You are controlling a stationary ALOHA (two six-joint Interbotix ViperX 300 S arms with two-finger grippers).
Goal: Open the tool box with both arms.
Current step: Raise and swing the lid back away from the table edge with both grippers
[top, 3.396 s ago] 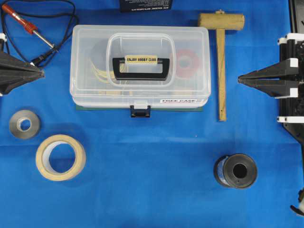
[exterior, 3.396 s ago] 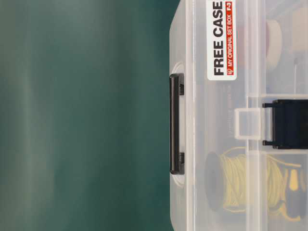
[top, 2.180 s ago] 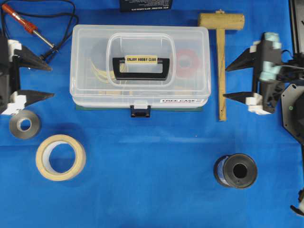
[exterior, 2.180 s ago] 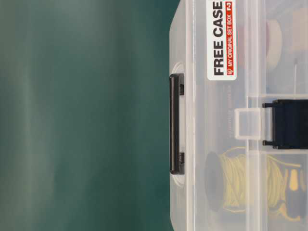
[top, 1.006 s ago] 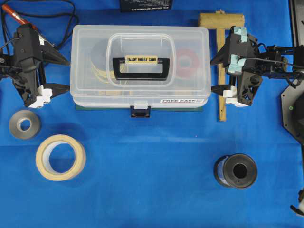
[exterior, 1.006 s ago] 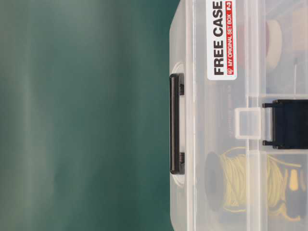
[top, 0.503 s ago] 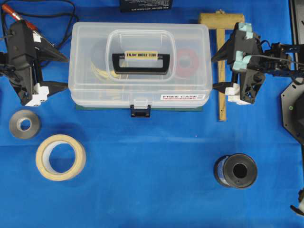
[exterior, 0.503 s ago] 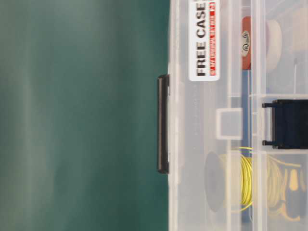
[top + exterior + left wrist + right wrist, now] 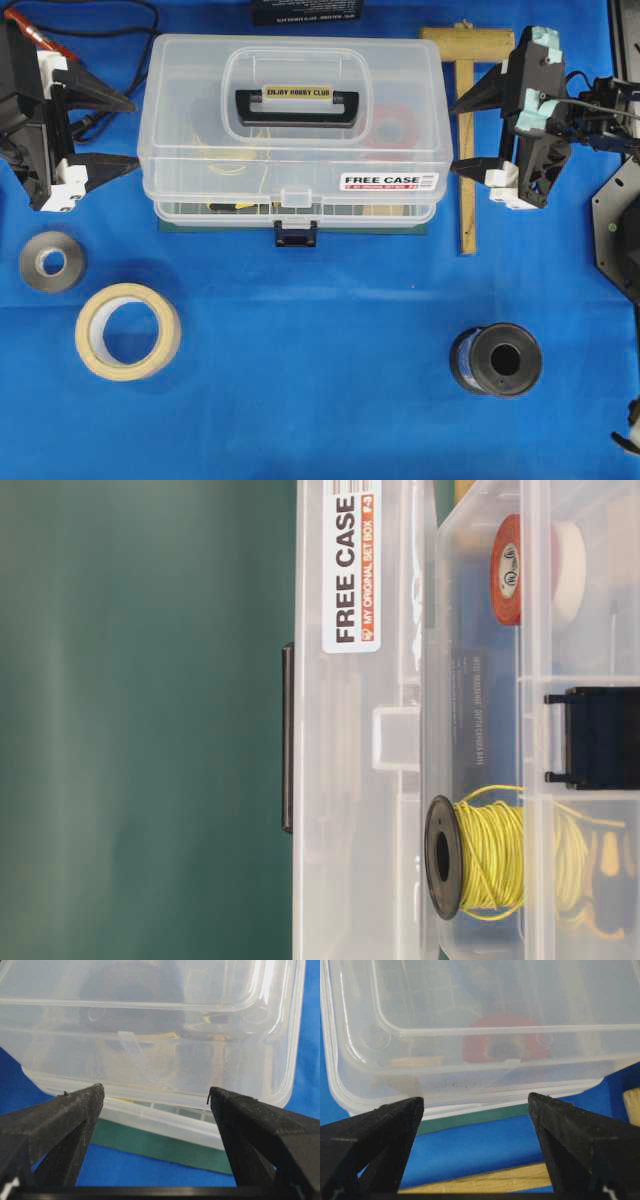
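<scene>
You are partway there: the tool box (image 9: pixel 295 135) sits at the back middle of the blue bench (image 9: pixel 320 330), its clear lid (image 9: pixel 355 780) lifted off the base with a gap showing, the dark blue latch (image 9: pixel 296 234) hanging free. Your left end effector (image 9: pixel 118 130) and right end effector (image 9: pixel 462 135) flank its ends, both spread wide, gripping nothing. The lid is not yet fully open.

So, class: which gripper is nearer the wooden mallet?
Right. The right gripper hovers over the wooden mallet; the left gripper is beyond the clear plastic tool box.
</scene>
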